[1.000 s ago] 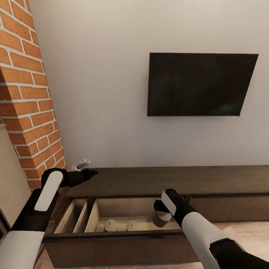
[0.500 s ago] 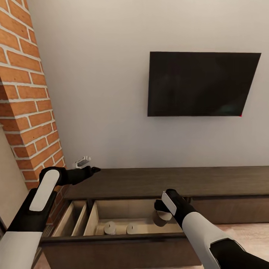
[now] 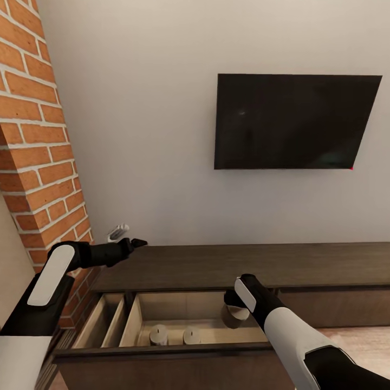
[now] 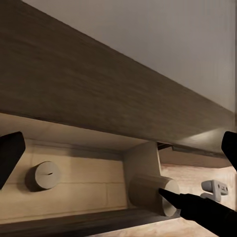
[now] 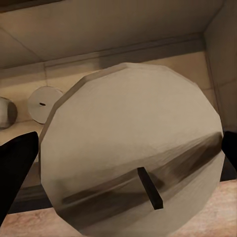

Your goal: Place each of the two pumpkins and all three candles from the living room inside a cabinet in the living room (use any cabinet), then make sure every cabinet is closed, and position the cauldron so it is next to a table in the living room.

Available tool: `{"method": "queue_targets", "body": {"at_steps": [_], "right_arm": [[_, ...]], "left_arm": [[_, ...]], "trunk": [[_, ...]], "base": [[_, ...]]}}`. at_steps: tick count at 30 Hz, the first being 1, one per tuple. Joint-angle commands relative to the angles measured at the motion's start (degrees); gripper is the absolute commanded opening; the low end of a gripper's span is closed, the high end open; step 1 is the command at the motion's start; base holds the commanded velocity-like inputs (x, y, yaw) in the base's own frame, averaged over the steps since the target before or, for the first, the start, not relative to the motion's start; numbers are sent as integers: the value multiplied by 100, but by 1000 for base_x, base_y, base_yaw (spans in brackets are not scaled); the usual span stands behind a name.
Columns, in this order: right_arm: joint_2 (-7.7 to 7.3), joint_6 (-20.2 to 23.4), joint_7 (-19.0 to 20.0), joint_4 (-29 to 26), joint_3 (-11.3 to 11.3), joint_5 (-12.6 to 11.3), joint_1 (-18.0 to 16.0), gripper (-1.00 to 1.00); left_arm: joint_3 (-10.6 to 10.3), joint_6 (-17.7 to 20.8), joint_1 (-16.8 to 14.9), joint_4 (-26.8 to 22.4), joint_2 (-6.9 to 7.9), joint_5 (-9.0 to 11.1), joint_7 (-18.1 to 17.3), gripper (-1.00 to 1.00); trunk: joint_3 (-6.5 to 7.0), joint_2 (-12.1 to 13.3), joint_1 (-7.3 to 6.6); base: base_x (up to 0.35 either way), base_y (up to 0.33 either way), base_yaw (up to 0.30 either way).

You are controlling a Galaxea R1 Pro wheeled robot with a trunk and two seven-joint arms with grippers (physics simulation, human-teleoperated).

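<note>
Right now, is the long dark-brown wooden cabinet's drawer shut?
No, the long dark-brown wooden cabinet's drawer is pulled open, with two stubby olive-tan candles standing inside.

Cut off at the head view's right edge: the cabinet [image 3: 227, 265], its far end unseen. Lower front of the open drawer [image 3: 162, 355] lost below the frame. Bases of the two candles [image 3: 158, 334] inside the drawer hidden behind its front panel. Third candle [image 3: 234, 315] partly covered by the right gripper [image 3: 232, 303]; finger contact too hidden to judge. In the right wrist view, both fingertips [image 5: 15, 168] clipped by the picture's borders beside that candle.
</note>
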Motion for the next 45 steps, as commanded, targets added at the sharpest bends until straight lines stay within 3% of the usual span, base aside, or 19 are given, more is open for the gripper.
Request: {"method": "queue_targets", "body": {"at_steps": [1,4,19,24,45], "right_arm": [[-4,17,-49,-8,44,-60,-4,-100],[-10,17,-49,-8,44,-60,-4,-100],[-11,17,-49,-8,44,-60,-4,-100],[-6,17,-48,-8,44,-60,-4,-100],[9,9,-49,-8,44,-60,-4,-100]], "left_arm": [[-2,2,-4,-5,9,76,60,100],[-5,-7,-4,-11,13,103,60,100],[45,-14,-4,-20,15,120,60,100],[43,-14,-4,-20,10,270,60,100],[112,-10,-4,-15,15,338,60,100]], "trunk": [[-7,-3,-1],[-7,-3,-1],[-276,-605,329],[-366,-805,438],[-366,-805,438]], "base": [[0,0,0],[0,0,0],[0,0,0],[0,0,0],[53,0,0]]}}
